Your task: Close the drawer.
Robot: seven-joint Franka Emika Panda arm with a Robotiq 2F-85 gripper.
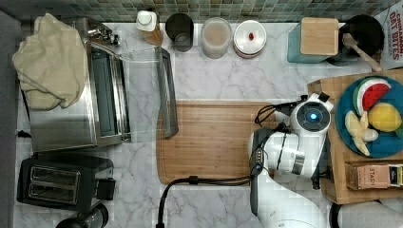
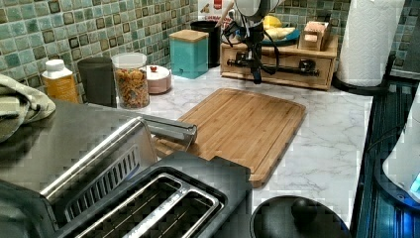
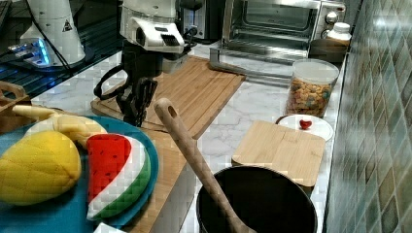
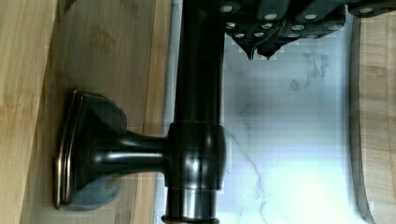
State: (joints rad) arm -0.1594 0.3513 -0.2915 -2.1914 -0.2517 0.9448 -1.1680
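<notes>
Drawer (image 2: 282, 77): pale-wood front with straight grain, set in a low wooden box at the left view's upper right. Dark metal bar handle (image 2: 287, 66) lies horizontal across the face on flared posts. How far it stands open cannot be told.

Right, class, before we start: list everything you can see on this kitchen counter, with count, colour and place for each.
counter: one, white marble, under everything
toaster oven: one, silver, door open, the top view's left
towel: one, cream, on the toaster oven
toaster: one, black, the top view's lower left
cutting board: one, brown bamboo, centre
bottle: one, amber, white cap, back wall
canister: one, dark, beside the bottle
cereal jar: one, clear
lidded dish: one, white
box: one, teal, wooden lid
pot: one, black, holding a wooden spoon
plate: one, blue, holding toy fruit
paper towel roll: one, white
drawer: one, pale wood, dark bar handle
arm: one, white
gripper: one, black, at the handle
</notes>
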